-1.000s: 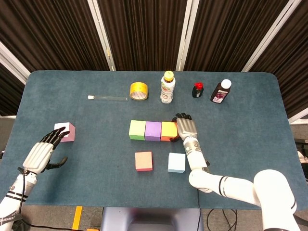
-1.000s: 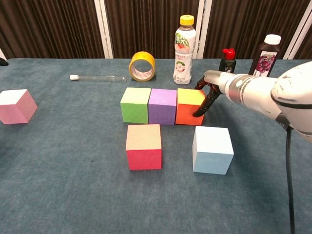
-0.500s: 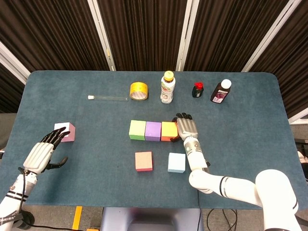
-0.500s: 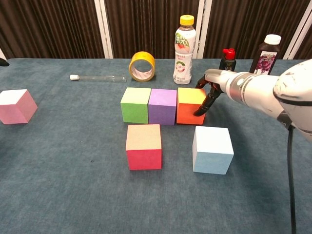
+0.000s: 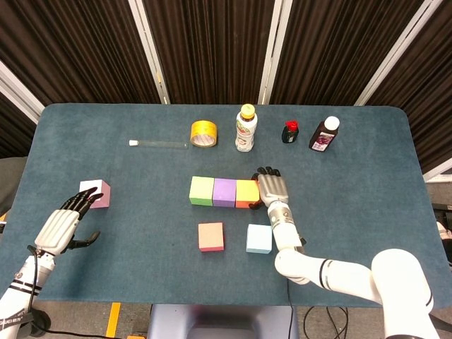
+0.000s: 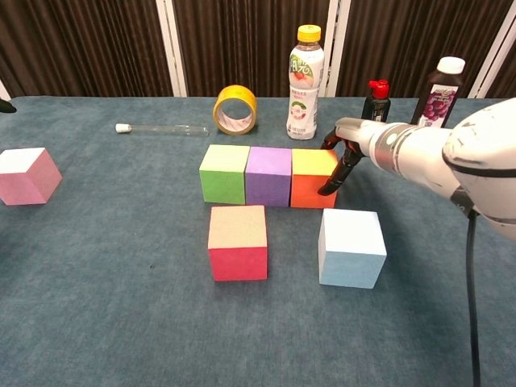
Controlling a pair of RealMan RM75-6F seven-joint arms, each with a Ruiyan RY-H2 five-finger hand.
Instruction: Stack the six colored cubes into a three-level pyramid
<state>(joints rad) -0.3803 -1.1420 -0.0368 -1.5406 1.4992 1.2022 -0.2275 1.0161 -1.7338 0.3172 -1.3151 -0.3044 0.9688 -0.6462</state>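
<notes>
Six cubes: all on the table (image 5: 367, 162), none stacked yet.
Near pair: red cube (image 6: 238, 252) with a tan top, and light blue cube (image 6: 351, 247) to its right, apart from each other and just in front of the row.
Middle row: green cube (image 6: 225, 173), purple cube (image 6: 269, 176) and orange cube (image 6: 314, 177) with a yellow top, side by side and touching.
Right hand (image 6: 348, 148): fingers curled down, dark thumb on the orange cube's front face, the others behind it; it holds the cube.
Left hand (image 5: 67, 220): fingers spread and empty, seen only in the head view, fingertips above the pink cube (image 5: 96, 193) at the table's left.
Far edge: test tube (image 5: 157, 144), yellow tape roll (image 5: 203, 133), drink bottle (image 5: 246, 128), small red-capped bottle (image 5: 289, 131), dark bottle (image 5: 324, 134).
</notes>
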